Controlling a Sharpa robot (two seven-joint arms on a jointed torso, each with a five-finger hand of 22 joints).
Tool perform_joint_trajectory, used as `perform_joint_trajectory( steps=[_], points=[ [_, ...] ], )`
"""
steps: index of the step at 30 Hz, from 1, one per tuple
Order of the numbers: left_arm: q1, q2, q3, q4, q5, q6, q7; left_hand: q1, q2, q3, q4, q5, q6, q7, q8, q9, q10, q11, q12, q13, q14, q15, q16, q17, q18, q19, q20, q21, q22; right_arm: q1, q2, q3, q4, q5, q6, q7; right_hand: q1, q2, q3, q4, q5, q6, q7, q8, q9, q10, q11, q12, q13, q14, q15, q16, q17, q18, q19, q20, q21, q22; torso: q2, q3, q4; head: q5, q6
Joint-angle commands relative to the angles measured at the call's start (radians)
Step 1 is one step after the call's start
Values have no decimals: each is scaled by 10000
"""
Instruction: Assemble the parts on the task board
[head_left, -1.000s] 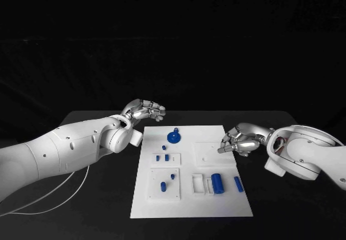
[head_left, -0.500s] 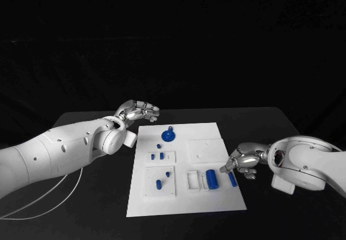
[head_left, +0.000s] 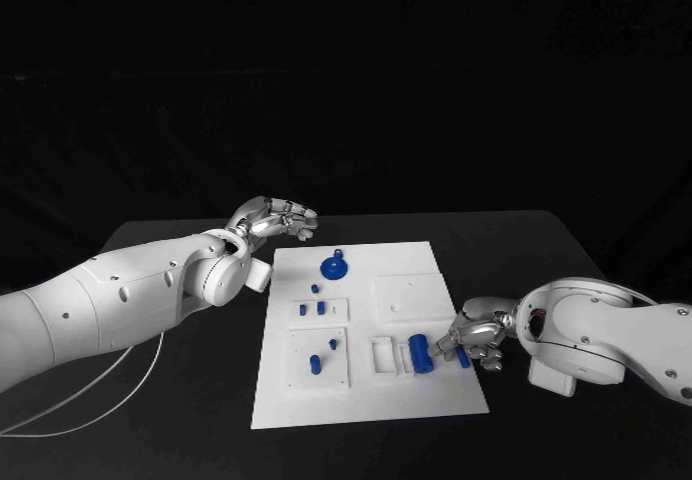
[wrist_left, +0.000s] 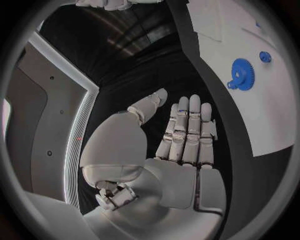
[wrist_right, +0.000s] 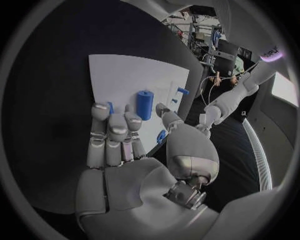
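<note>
On the white task board (head_left: 411, 400) we have most of the blue parts sitting in place or lying loose. Gear (head_left: 335, 267) at the far end, small pegs (head_left: 315, 309) in the middle-left block, two more pegs (head_left: 316, 364) in the near-left block, and a fat cylinder (head_left: 420, 350) next to the white bracket (head_left: 385, 355) near the right edge.

Our right hand (head_left: 473, 338) is down at the board's right edge, fingers reaching for the cylinder just beside a slim blue bar (head_left: 463, 356). We can't tell whether it actually touches the cylinder yet; the right wrist view shows blue at the fingertips (wrist_right: 110, 108), nothing conclusive.

Our left hand (head_left: 277, 219) hangs off the board's far-left corner, above the table, part open with fingers together, holding nothing.

Our read: early to mid task. Cylinder and bar look unseated, so those insertions are left. We can't judge whether the pegs are fully home.

Surface is a black table (head_left: 173, 240), matte. A white cable (head_left: 116, 390) trails under the left arm. Room behind is dark.
</note>
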Motion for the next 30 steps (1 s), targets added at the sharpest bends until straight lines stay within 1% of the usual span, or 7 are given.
perform_joint_trajectory(
  steps=[1, 9, 19, 21, 24, 29, 30],
  points=[
    [-1, 12, 5, 28, 80, 161, 114, -114, 19, -61, 26, -15, -67, 15, 21, -9, -98, 7, -23, -10, 19, 61, -70, 16, 102, -33, 50, -47, 11, -39, 174, -49, -90, -259, -136, -221, -163, -6, -82, 4, -115, -83, 42, -118, -37, -401, 27, 38, 31, 28, -42, 67, 29, 292, 183, -301, 48, 179, 10, -7, 6, 18, -34],
    [-1, -3, 5, 56, 83, 181, 101, -131, 26, -65, 34, -14, -72, 16, 20, -11, -103, 8, -23, -13, 18, 62, -82, 29, 103, -34, 51, -53, 16, -251, 582, -100, -356, -376, -306, -161, -283, -15, -117, -60, -271, -208, 98, -309, -125, -393, 81, 17, 92, 30, 9, 61, 75, 292, 158, -326, 70, 171, 13, -5, 2, 69, -93],
    [-1, -12, 5, 54, 83, 194, 90, -149, 34, -68, 40, -12, -80, 19, 19, -14, -107, 10, -23, -16, 17, 63, -97, 47, 104, -36, 51, -60, 23, -268, 843, -132, -408, -306, -445, -63, -313, 85, -80, -77, -242, -169, 106, -352, -152, -382, 89, 8, 126, 36, 18, 55, 97, 292, 155, -331, 85, 167, 9, -6, -5, 127, -127],
    [-1, -7, 5, 54, 83, 200, 85, -150, 34, -69, 40, -12, -82, 20, 18, -15, -108, 10, -23, -17, 17, 63, -99, 50, 104, -36, 51, -61, 24, -272, 914, -134, -419, -253, -394, -67, -308, 149, -60, -95, -224, -129, 101, -354, -155, -376, 86, 8, 140, 39, 16, 55, 107, 292, 155, -331, 95, 168, 7, -11, -5, 120, -115],
    [-1, 16, 6, 56, 83, 207, 87, -152, 35, -69, 40, -11, -86, 21, 16, -16, -110, 10, -24, -18, 17, 63, -103, 54, 104, -37, 51, -63, 25, -289, 987, -137, -470, -253, -314, -85, -96, 523, 137, -206, -366, 27, 69, -336, -155, -345, 59, 14, 184, 62, -8, 65, 137, 292, 175, -328, 147, 180, 10, -17, -10, 141, -94],
    [-1, 15, 6, 61, 83, 212, 81, -157, 37, -70, 40, -10, -92, 24, 14, -18, -112, 11, -24, -20, 16, 64, -110, 62, 104, -39, 51, -66, 28, -321, 1050, -159, -521, -285, -306, -60, 192, 629, 445, -373, -649, 243, 36, -339, -174, -303, 26, -5, 243, 83, -35, 45, 166, 292, 178, -282, 208, 176, 11, -23, -5, 148, -94],
    [-1, 14, 6, 59, 83, 205, 81, -157, 37, -70, 40, -10, -92, 24, 14, -18, -113, 11, -24, -20, 16, 64, -110, 62, 104, -39, 51, -66, 29, -325, 1061, -163, -525, -380, -318, -26, 282, 612, 602, -365, -882, 298, 27, -349, -184, -288, 13, -16, 259, 93, -45, 35, 171, 292, 181, -268, 220, 169, 11, -23, -7, 148, -99]
  ],
)
